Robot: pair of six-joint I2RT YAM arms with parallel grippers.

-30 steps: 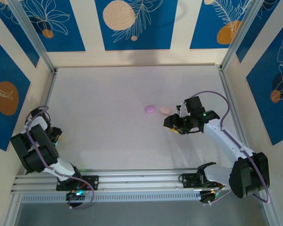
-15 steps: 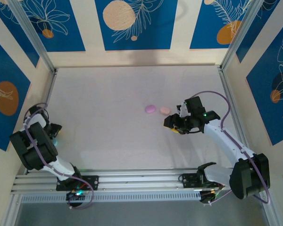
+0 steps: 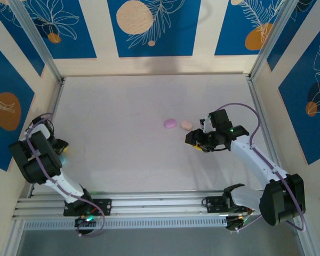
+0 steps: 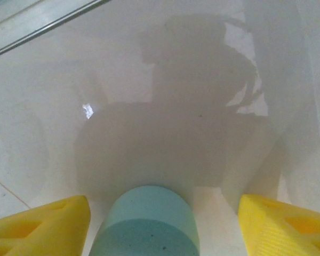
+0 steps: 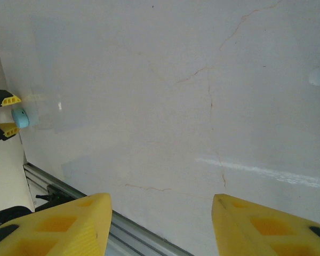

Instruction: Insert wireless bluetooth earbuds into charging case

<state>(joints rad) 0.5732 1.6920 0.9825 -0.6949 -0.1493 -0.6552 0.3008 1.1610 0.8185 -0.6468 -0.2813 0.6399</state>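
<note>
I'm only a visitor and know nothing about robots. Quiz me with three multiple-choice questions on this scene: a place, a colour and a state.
1. Where do the purplish-pink case and the peach case lie?
A) beside the right arm's jaws
B) against the left wall
C) on the metal rail

2. What colour is the piece between the left arm's jaws?
A) peach
B) light blue
C) green

3. How do the right arm's jaws stand?
A) shut on a case
B) shut, empty
C) open, empty

Answers: 1 A, the top view shows them next to it. 2 B, plain in the left wrist view. 3 C, bare table shows between them.
</note>
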